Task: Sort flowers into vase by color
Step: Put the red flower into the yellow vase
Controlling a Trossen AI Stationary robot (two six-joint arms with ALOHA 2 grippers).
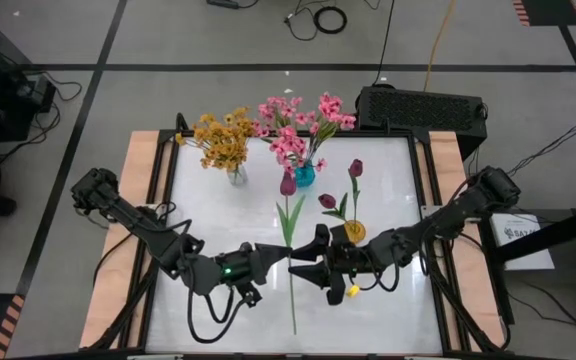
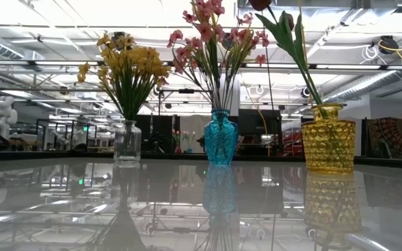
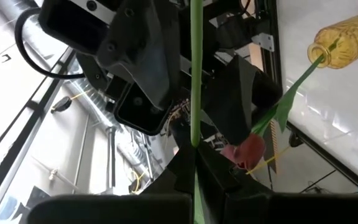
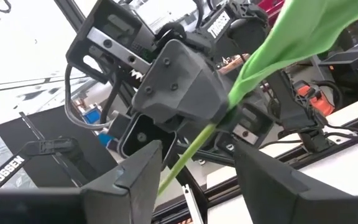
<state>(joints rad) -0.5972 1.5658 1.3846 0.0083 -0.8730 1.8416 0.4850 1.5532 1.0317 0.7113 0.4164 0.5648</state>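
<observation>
A dark magenta tulip (image 1: pixel 288 183) on a long green stem with a leaf runs from the blue vase toward the table's near edge. My left gripper (image 1: pixel 280 256) is shut on the stem about halfway along. Facing it, my right gripper (image 1: pixel 299 262) is open; in the right wrist view its fingers (image 4: pixel 138 177) stand on either side of the stem (image 4: pixel 185 155) without touching. Yellow sprays stand in a clear glass vase (image 1: pixel 236 176), pink sprays in the blue vase (image 1: pixel 305 176), and two magenta tulips in a yellow vase (image 1: pixel 354 232). My left gripper pinches the tulip's stem near its middle (image 4: pixel 211 130) between its two fingers. It comes roughly level from the table's left, with the fingers across the stem. The bud end points to the far edge and the cut end (image 1: pixel 294 328) to the near edge.
The clear and blue vases stand side by side in the far half of the white tabletop (image 1: pixel 388 170), and the yellow one stands nearer, about mid-table at the right. A black case (image 1: pixel 420 106) sits beyond the far right corner. Wooden side rails (image 1: pixel 133 200) border the table. The near half holds only the two arms and the tulip.
</observation>
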